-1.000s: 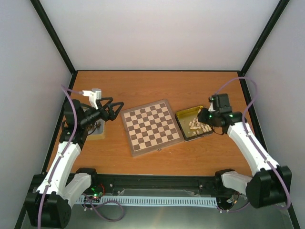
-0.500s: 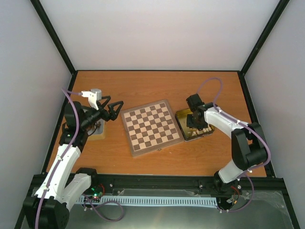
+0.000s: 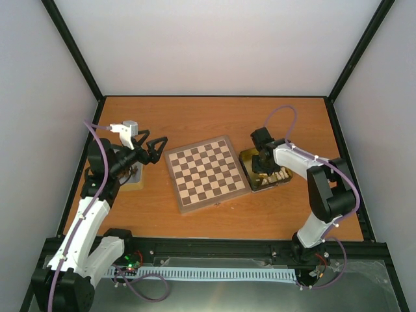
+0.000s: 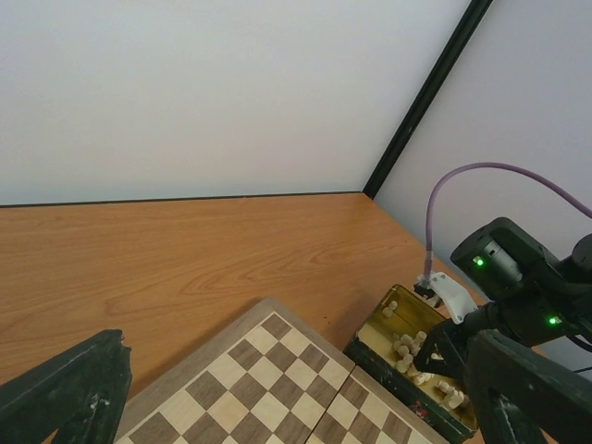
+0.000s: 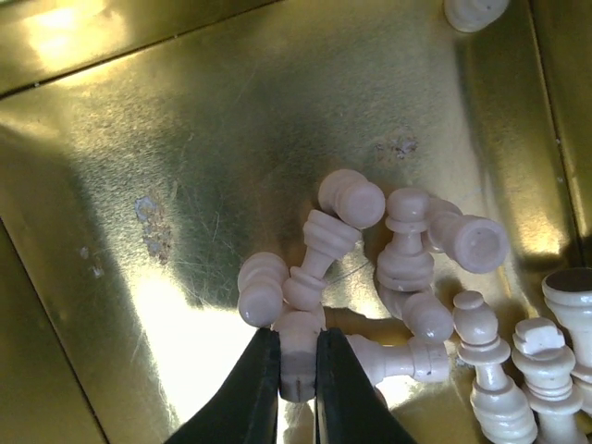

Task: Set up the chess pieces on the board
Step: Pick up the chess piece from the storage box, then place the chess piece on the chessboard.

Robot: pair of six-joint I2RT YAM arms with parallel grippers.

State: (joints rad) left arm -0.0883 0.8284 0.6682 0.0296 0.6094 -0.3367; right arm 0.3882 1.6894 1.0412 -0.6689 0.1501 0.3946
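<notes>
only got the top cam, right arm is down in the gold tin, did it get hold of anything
Observer: Yes. The right wrist view shows the right gripper shut on one cream piece at the near edge of the pile.
Operator: is that piece clear of the others
Observer: No. It touches neighbouring pieces above and beside it on the floor of the gold tin.
Operator: what about the left one
Observer: The left wrist view shows the left gripper open wide, with nothing between its fingers.
</notes>
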